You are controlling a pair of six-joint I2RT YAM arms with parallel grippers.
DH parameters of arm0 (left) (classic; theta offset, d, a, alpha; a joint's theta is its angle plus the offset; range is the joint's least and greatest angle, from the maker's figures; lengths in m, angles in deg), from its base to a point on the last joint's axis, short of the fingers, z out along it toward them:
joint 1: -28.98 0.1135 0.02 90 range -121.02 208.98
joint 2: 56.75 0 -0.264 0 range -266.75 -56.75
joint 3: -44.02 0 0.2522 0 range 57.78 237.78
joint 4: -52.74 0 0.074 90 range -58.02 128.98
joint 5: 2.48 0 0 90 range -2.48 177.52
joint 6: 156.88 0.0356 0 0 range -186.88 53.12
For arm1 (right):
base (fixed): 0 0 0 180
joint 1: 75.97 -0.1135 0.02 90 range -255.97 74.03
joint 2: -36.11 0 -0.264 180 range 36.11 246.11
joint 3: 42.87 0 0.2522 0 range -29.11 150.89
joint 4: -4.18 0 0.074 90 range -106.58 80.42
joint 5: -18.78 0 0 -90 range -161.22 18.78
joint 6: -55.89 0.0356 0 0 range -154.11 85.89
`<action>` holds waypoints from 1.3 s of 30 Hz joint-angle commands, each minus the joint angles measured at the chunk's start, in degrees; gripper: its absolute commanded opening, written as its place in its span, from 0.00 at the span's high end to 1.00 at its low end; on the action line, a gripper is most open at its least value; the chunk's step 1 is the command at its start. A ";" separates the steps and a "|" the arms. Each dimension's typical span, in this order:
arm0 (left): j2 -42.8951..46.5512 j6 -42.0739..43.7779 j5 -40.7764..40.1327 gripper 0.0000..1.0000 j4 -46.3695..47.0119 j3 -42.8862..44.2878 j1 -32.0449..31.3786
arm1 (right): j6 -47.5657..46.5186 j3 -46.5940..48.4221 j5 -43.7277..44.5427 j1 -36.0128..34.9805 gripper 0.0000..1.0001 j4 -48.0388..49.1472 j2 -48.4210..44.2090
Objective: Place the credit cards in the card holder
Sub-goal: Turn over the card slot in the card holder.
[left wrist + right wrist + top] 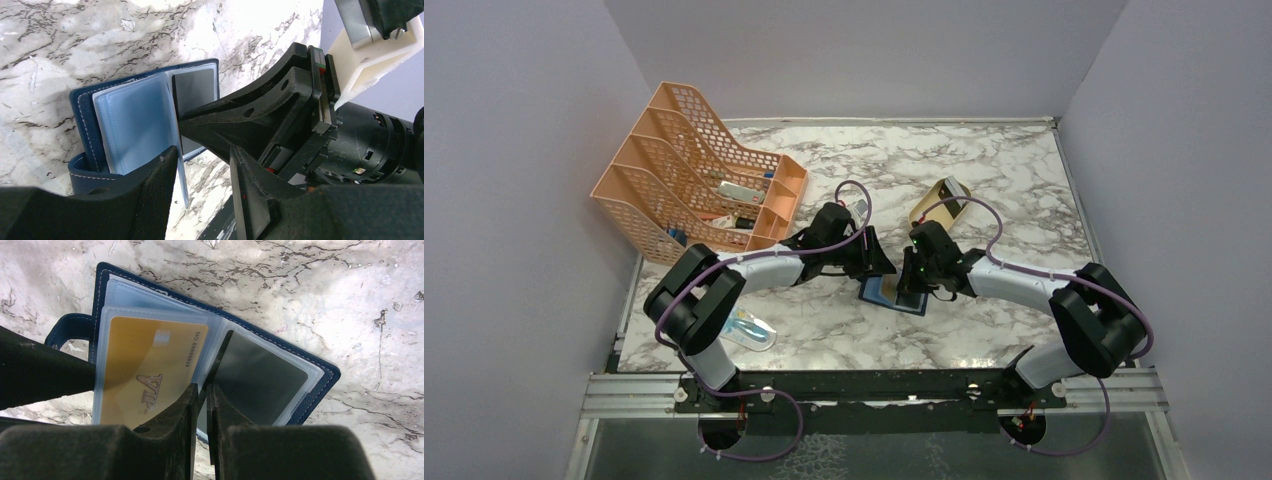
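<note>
The navy card holder (320, 371) lies open on the marble table between both arms, and it is small in the top view (879, 292). A yellow-gold credit card (145, 360) marked VIP sits in a clear sleeve on its left side. A dark grey credit card (260, 372) lies slanted in the right-hand clear pocket, one edge running into my right gripper (202, 392), which is shut on it. My left gripper (202, 155) is open; its left finger (155, 190) rests against the holder's clear sleeves (135, 120), and one sleeve edge stands between the fingers.
An orange mesh file rack (694, 180) stands at the back left. A tan oval tray (939, 203) sits behind the right gripper. A blue-patterned packet (749, 328) lies by the left arm's base. Grey walls enclose the table on three sides.
</note>
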 commanded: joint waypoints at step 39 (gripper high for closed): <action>-1.88 -1.77 1.30 0.55 4.68 1.34 -5.23 | -2.17 -5.56 22.41 -0.19 0.78 -4.46 -25.95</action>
